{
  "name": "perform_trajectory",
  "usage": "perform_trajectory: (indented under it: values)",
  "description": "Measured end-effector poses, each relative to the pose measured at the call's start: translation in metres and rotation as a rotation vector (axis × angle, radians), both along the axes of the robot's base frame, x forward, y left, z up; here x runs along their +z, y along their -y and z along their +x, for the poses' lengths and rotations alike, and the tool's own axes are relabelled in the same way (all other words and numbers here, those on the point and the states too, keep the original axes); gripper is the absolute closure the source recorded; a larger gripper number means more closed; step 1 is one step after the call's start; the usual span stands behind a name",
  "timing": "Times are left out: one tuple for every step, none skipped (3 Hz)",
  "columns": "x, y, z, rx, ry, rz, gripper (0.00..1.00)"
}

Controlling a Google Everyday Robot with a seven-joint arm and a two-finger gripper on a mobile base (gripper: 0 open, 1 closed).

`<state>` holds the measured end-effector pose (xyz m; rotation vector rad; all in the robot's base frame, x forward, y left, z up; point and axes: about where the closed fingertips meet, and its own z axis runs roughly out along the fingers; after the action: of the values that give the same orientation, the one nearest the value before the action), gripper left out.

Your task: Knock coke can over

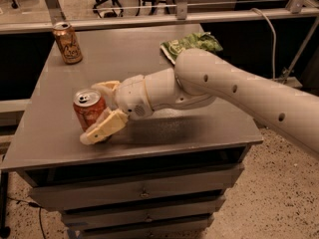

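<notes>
Red-orange aluminium coke can stands upright near the front left of the grey metal surface. Cream two-finger gripper is at the can. The fingers are spread, one behind the can and one across its front, lower finger touching it. Tan-gold can at far left corner; green crinkled bag behind the arm.

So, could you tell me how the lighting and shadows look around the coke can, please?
Camera view: warm, dim light; the arm casts a soft shadow on the table beside the open gripper, which flanks the coke can; its silver top glints.
</notes>
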<state>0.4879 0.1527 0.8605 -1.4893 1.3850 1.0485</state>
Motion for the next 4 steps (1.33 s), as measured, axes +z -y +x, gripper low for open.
perform_trajectory:
  values:
    - [0.000,-0.008,-0.003,-0.005,-0.022,0.058,0.41]
    - [0.013,0.006,0.000,-0.041,-0.002,0.077,0.64]
    - [0.037,0.055,0.009,-0.111,0.049,0.009,0.88]
    - [0.065,0.117,0.019,-0.169,0.096,-0.144,1.00]
